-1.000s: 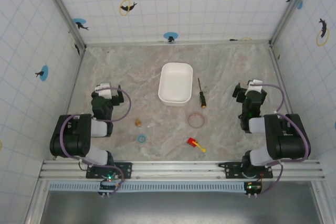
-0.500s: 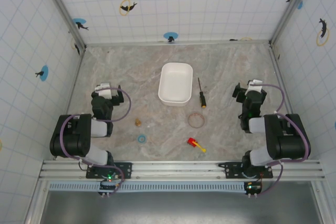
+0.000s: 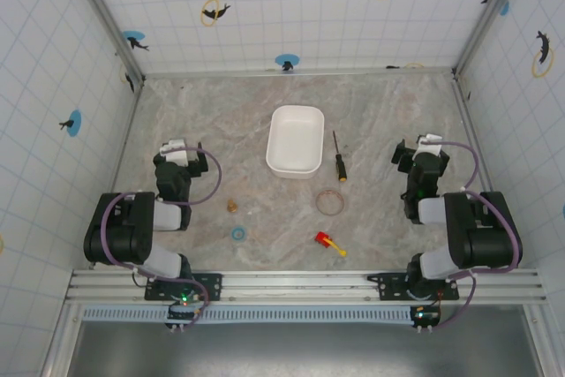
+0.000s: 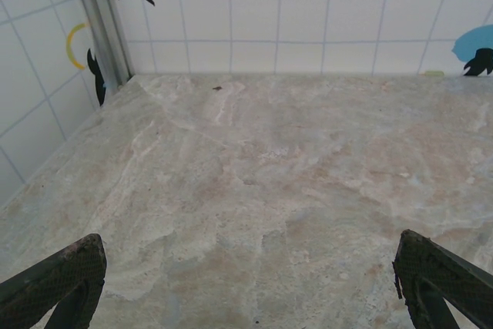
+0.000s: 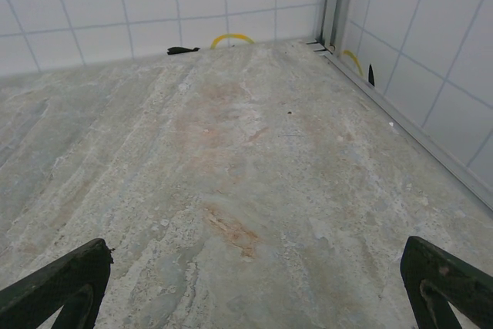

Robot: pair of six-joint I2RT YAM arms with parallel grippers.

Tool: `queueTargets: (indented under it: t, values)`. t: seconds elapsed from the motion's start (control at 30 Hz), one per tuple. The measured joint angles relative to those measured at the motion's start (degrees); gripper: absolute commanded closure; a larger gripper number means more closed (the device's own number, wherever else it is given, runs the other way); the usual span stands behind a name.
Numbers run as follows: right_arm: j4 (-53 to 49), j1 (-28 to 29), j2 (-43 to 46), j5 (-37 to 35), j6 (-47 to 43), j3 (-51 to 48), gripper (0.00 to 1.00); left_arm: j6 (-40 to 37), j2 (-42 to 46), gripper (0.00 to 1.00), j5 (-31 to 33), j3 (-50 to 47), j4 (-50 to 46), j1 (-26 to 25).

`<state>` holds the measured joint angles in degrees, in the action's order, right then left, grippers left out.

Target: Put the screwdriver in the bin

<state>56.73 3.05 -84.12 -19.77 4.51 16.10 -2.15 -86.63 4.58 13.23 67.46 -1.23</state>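
the screwdriver (image 3: 338, 158) lies flat on the table, to the left of the right gripper (image 3: 417, 151) and roughly level with it, well apart from it. its long axis runs near to far, almost parallel to the right wall of the bin (image 3: 295, 140); the thin shaft points toward the far wall and the black handle toward the arm bases. it lies just beside the bin, not touching it, and the bin holds nothing. judgement: the task is not yet begun.

the right gripper is the closer tool; its fingers (image 5: 65, 279) stand wide apart at the lower corners of its wrist view, with only bare table between them. the left gripper (image 3: 177, 154) sits on the far side of the bin from the screwdriver, fingers (image 4: 62, 275) likewise spread and holding nothing. both arms are folded back near their bases, which reads as a rest posture.

judgement: the jaws would best close across the handle, square to the long axis.

loose items nearer the bases: a thin ring (image 3: 330, 202), a red and yellow toy piece (image 3: 329, 243), a blue ring (image 3: 237, 234).
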Motion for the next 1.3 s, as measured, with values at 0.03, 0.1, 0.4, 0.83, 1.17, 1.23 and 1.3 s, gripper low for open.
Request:
queueTargets:
  t: [0.03, 0.1, 0.4, 0.83, 1.17, 1.23, 1.3]
  values:
    - [0.0, 0.0, 0.0, 0.0, 0.0, 0.0, 0.01, 0.0, 0.0, 0.02, -0.3, 0.0, 0.0, 0.0]
    - [0.0, 0.0, 0.0, 0.0, 0.0, 0.0, 0.01, 0.0, 0.0, 0.02, -1.6, 0.0, -0.1, 0.3]
    - [-0.1, 0.1, 0.3, -0.9, 0.0, 0.0, 0.01, 0.0, 0.0, 0.02, -4.0, 0.0, -0.1, 0.9]
    - [-35.0, 2.0, 20.7, 4.9, 3.2, 15.9, 0.01, 2.8, 14.7, 0.02, -5.4, 10.2, -22.1, 0.9]
    - [-64.7, 11.8, 10.1, 20.0, 10.9, 30.3, 0.06, 15.2, 18.9, 0.02, -17.8, 19.2, -42.4, -3.7]
    - [-68.4, 13.9, 6.7, 21.3, 11.9, 30.9, 0.08, 17.5, 18.9, 0.02, -20.4, 19.2, -45.0, -4.0]
    - [-71.1, 15.4, 3.7, 21.7, 12.7, 32.0, 0.11, 19.2, 18.9, 0.02, -22.4, 19.2, -47.0, -4.0]
